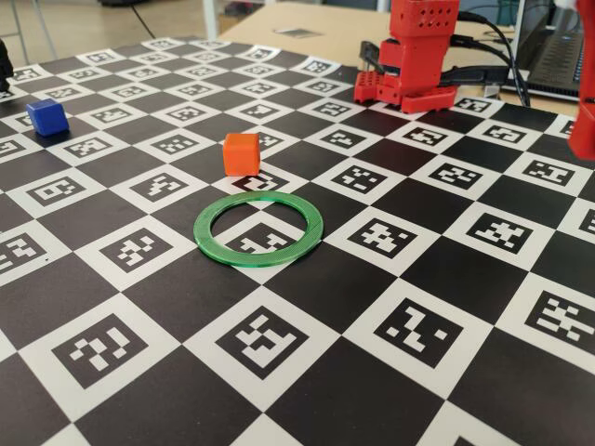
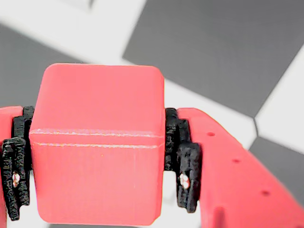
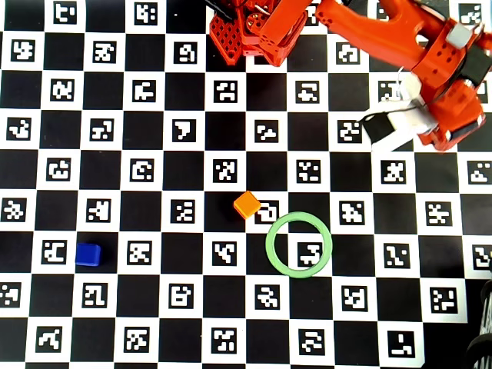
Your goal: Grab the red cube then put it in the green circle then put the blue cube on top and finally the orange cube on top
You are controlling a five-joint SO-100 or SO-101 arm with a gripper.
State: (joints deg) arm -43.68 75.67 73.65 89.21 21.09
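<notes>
The red cube (image 2: 97, 142) sits clamped between the two black-padded fingers (image 2: 183, 161) of the gripper (image 2: 95, 161) in the wrist view, filling most of the frame, with the checkered board (image 2: 213, 52) blurred behind it, so the cube is held off the surface. In the overhead view the arm (image 3: 430, 54) reaches toward the right edge of the board, well apart from the other pieces; the cube itself is hidden there under the wrist. The green circle (image 3: 298, 244) lies flat near the board's middle with its centre open, one printed marker showing inside it. The orange cube (image 3: 247, 204) rests just beside the ring, up and to its left in the overhead view, not touching it. The blue cube (image 3: 88, 254) stands alone far to the left, on a dark square (image 3: 87, 265). In the fixed view the arm's red base (image 1: 409, 65) stands at the far edge
</notes>
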